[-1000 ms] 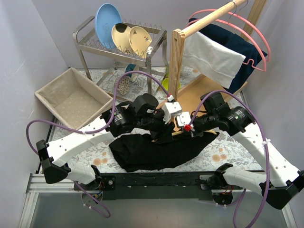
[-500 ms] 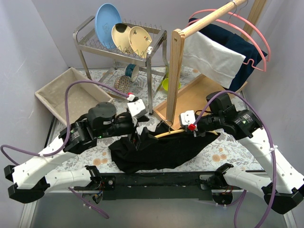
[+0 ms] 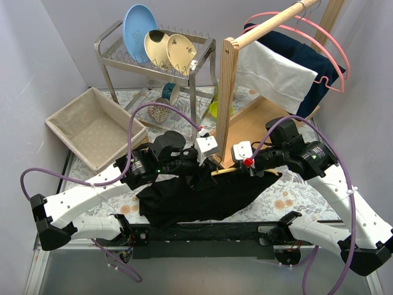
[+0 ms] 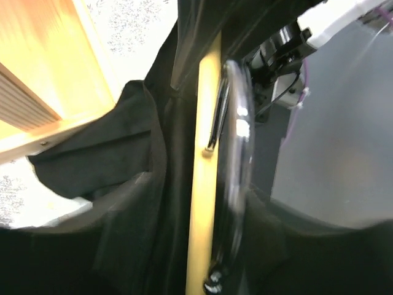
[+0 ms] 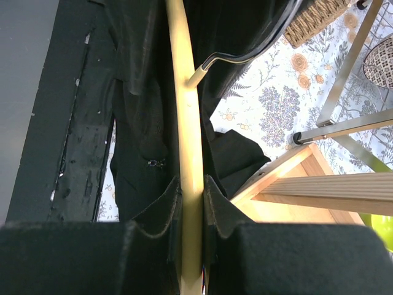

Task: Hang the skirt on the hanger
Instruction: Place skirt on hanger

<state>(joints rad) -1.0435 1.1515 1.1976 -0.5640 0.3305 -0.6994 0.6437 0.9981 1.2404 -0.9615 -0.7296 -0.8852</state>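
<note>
The black skirt (image 3: 202, 196) hangs above the table's near edge. A wooden hanger (image 3: 228, 173) is held up along its upper edge. My right gripper (image 3: 244, 165) is shut on the hanger bar (image 5: 187, 123), with skirt cloth (image 5: 141, 123) on both sides of the bar. My left gripper (image 3: 207, 167) is near the hanger's middle. In the left wrist view its dark fingers stand apart around the wooden bar (image 4: 206, 153), the hanger's metal hook (image 4: 236, 135) and skirt cloth (image 4: 110, 153); the left gripper (image 4: 199, 203) looks open.
A wooden clothes rack (image 3: 228, 92) stands behind, with pink hangers (image 3: 334, 58), a white cloth (image 3: 270, 74) and a navy garment (image 3: 310, 58). Its tray base (image 3: 258, 120) is behind and below the skirt. A dish rack (image 3: 153, 55) and a beige basket (image 3: 92, 126) are at the back left.
The left arm swung out to the left, then came back right, and its gripper is now near the hanger's middle. The right gripper kept holding the hanger almost still.
</note>
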